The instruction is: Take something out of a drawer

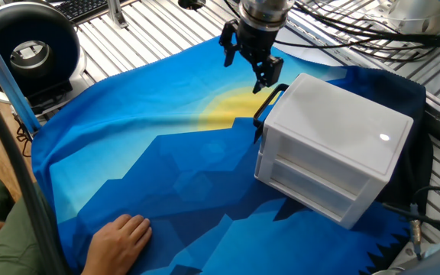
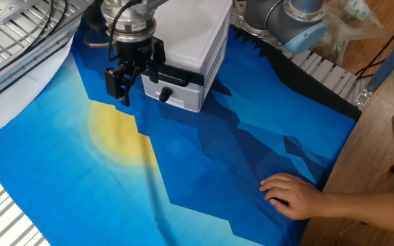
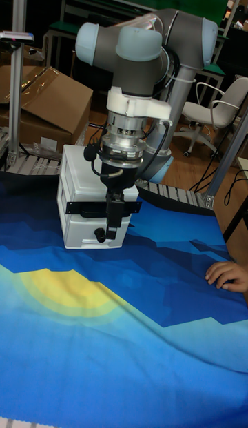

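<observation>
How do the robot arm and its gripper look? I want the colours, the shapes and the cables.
The arm is built of thick grey tubes with rounded joints and light blue caps. At the wrist sits a white block over a ribbed silver ring. Below it, the gripper is black, with two narrow flat fingers. Black cables loop along the wrist.
</observation>
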